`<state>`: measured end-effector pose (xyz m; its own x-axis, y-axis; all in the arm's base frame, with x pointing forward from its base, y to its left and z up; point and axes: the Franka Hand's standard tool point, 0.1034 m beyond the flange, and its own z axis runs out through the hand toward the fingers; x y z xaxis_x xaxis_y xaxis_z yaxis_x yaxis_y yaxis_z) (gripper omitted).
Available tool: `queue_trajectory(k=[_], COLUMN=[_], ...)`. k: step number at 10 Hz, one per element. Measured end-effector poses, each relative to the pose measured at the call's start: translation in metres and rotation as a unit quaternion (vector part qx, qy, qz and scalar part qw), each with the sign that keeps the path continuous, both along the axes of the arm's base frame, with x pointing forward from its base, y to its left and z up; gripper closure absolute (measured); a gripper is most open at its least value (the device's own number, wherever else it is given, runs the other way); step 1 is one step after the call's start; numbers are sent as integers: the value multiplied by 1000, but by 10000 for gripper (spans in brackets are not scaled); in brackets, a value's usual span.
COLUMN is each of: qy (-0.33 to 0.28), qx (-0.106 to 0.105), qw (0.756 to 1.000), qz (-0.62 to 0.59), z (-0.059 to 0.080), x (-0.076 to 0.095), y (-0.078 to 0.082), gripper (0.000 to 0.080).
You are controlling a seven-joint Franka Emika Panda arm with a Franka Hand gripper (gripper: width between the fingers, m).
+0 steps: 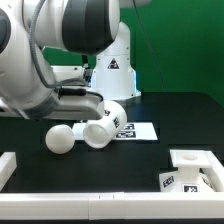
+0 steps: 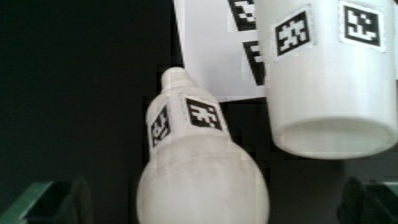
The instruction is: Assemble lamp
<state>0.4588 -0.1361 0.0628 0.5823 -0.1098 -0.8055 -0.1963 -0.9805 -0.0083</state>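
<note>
The white bulb (image 2: 199, 165) lies on its side on the black table, with its tagged neck (image 2: 185, 105) pointing at the marker board. The tapered shade (image 2: 329, 95) lies on its side beside it, apart from it and partly on the board. My gripper (image 2: 205, 205) is open. Its dark fingers show dimly on either side of the bulb's rounded body, with a gap to it on both sides. In the exterior view the bulb (image 1: 62, 140) and the shade (image 1: 104, 130) lie under the arm's hand (image 1: 85, 104). The tall tagged base (image 1: 196, 172) sits at the front of the exterior view's right.
The marker board (image 1: 138, 130) lies behind the shade and also shows in the wrist view (image 2: 217, 45). My arm's own white base column stands at the back. A white rail (image 1: 90, 206) runs along the front, with a white block (image 1: 6, 168) at the exterior view's left.
</note>
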Motion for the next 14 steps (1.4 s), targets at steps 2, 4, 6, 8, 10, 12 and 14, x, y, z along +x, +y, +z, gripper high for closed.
queue_trajectory(k=[2, 4, 6, 8, 10, 12, 14], qy=[7, 11, 10, 7, 5, 6, 6], qx=[1, 0, 0, -2, -1, 5, 7], qw=[1000, 1000, 1000, 1000, 1000, 1000, 1000], qz=[1, 3, 6, 8, 10, 15, 16], z=[-7, -20, -27, -35, -42, -47, -47], x=[-5, -12, -14, -15, -20, -26, -26], y=[1, 3, 5, 5, 6, 5, 6], gripper=[101, 101, 101, 101, 101, 101, 101])
